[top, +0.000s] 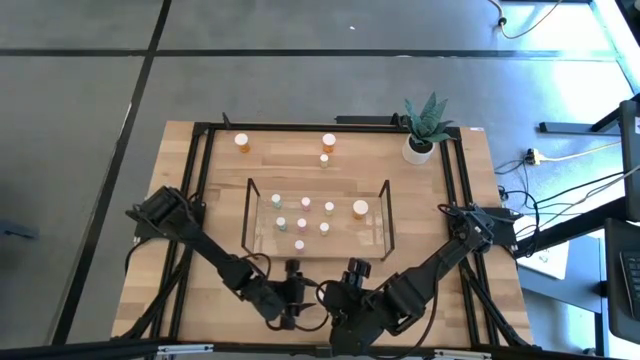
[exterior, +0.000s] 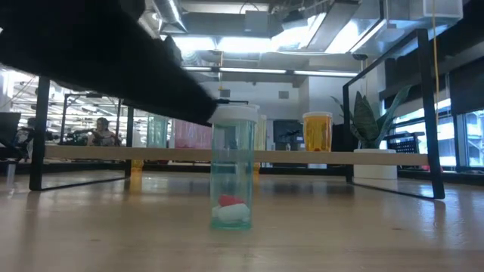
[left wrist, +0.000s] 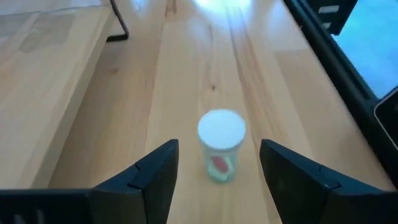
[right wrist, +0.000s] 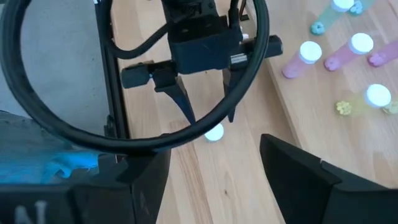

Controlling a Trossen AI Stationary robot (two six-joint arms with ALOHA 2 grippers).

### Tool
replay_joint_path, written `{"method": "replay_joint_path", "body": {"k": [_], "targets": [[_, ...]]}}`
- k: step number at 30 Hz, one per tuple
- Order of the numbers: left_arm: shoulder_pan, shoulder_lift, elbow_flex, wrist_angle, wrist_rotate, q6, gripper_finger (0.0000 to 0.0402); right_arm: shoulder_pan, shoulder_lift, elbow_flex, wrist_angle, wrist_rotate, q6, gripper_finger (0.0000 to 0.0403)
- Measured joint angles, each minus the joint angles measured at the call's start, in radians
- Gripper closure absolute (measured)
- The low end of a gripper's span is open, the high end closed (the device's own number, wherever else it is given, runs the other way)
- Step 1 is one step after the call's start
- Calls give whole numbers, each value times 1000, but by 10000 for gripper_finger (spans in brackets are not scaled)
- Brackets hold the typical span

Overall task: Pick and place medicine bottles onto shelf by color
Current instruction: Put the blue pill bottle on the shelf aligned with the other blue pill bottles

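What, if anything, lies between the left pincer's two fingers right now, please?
A small greenish bottle with a white cap stands upright on the table between the left pincer's open fingers, apparently untouched by either; the left wrist view shows this.

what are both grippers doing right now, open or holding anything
left gripper: open, fingers either side of a small greenish bottle, not gripping it.
right gripper: open, empty, beside the left one.

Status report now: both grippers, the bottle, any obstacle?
Left gripper open, straddling small greenish bottle, not gripping. Bottle upright on table, near side of shelf. Right gripper open, empty, waiting beside it. Nothing in the way.
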Motion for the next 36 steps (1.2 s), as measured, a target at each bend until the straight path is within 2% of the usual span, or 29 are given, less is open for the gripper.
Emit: {"method": "replay_joint_path", "body": {"k": [15, 36], "targets": [[9, 36, 1, 119, 14, -10, 182, 0, 0, 0, 2, 23, -2, 154], [9, 62, 0, 160, 14, 8, 182, -1, 0, 0, 2, 52, -4, 154]]}}
